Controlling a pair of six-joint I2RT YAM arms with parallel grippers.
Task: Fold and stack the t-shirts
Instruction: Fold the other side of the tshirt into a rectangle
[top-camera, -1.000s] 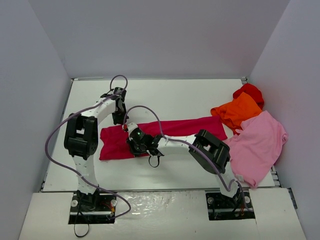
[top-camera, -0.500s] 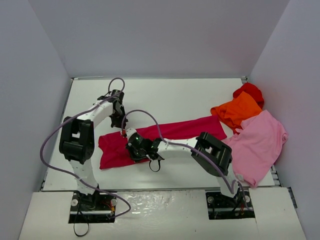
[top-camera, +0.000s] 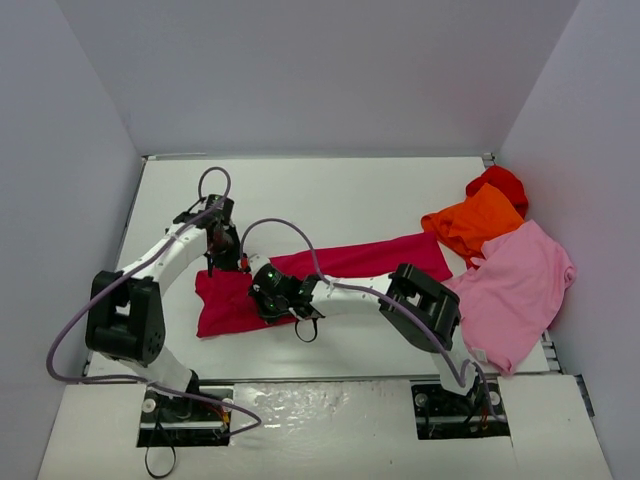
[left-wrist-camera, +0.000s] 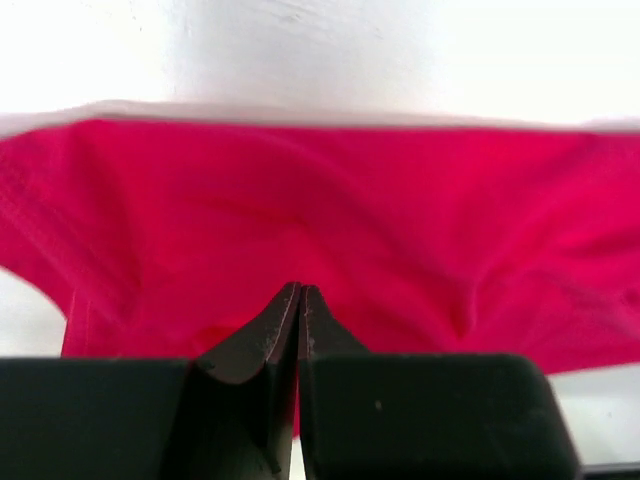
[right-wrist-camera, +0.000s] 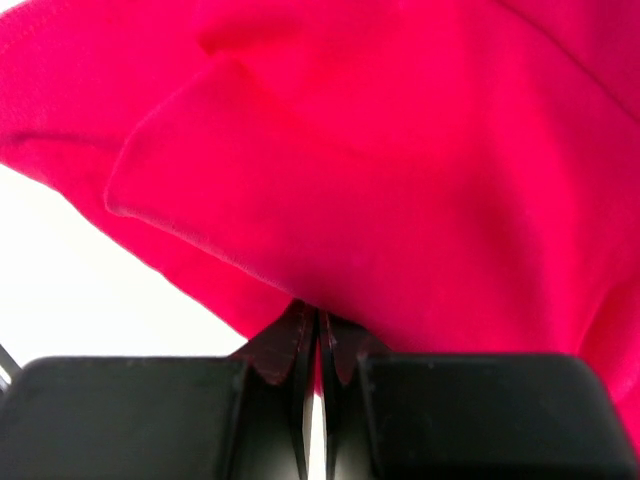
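Four shirts on the table (top-camera: 330, 190): all are lying on the white top, three of them crowding the right edge.
Crimson shirt (top-camera: 370, 257): is stretching as a long band from near the left edge, across the middle, toward the right edge. Its left end is bunching into folds.
Left gripper (top-camera: 218, 264): is pointing down at the far side of the shirt's left end. In the wrist view its fingers are pressing together with only a hairline between them. No creases are running to the tips, so it seems to be over the fabric, not nipping it.
Right gripper (top-camera: 264, 292): is reaching across to that same left end, close to the left gripper and nearer the near edge. Its fingers are clamping on a fold of crimson cloth.
Orange shirt (top-camera: 472, 225): is lying crumpled by the right edge, just beside the crimson shirt's right end.
Bright red shirt (top-camera: 500, 184): is bunching toward the far-right corner, touching the orange one.
Light pink shirt (top-camera: 515, 285): is spreading along the right edge toward the near-right corner, touching the orange shirt's near side.
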